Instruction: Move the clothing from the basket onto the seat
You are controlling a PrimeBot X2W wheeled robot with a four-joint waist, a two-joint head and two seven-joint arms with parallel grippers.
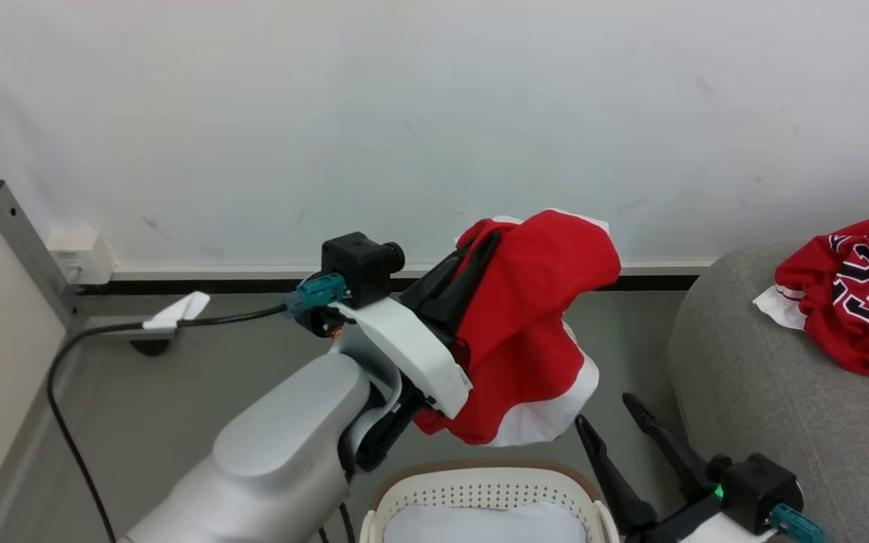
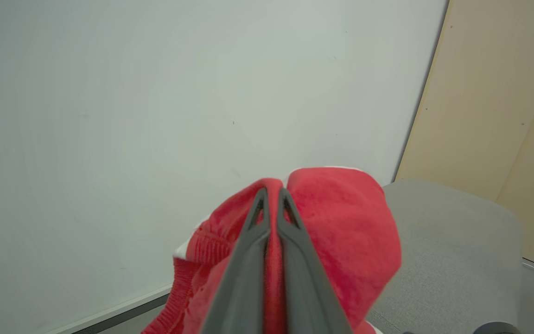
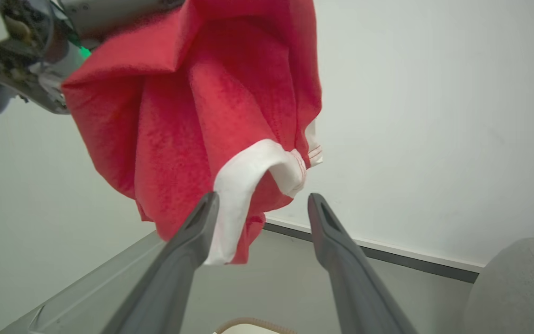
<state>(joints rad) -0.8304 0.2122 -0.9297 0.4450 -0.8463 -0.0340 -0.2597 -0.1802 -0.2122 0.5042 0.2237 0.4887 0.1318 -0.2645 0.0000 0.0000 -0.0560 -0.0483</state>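
Nearest in the head view, the basket [image 1: 591,504] sits at the bottom edge, with a pale pad [image 1: 480,524] lying inside it. Just to its right, the right end effector [image 1: 605,409] points upward with its fingers spread wide and nothing between them. In the right wrist view its fingers [image 3: 193,246] frame the white hem of the hanging garment [image 3: 179,116] but stand apart from it.

Above and beyond the basket, the left arm [image 1: 291,445] reaches up. The left end effector [image 1: 480,253] is clamped narrowly on the red garment [image 1: 540,302], which hangs in the air clear of both basket and sofa. Its white trim droops at the bottom. In the left wrist view the two fingers [image 2: 244,273] press together with a fold of red cloth [image 2: 341,218] pinched between them.

To the right, the grey sofa [image 1: 751,392] carries a crumpled red jersey [image 1: 857,294] with black-and-white numerals, lying on its top well apart from the held garment.

From the arm holding the garment, a black cable [image 1: 65,377] runs leftward and curves down to the bottom edge.
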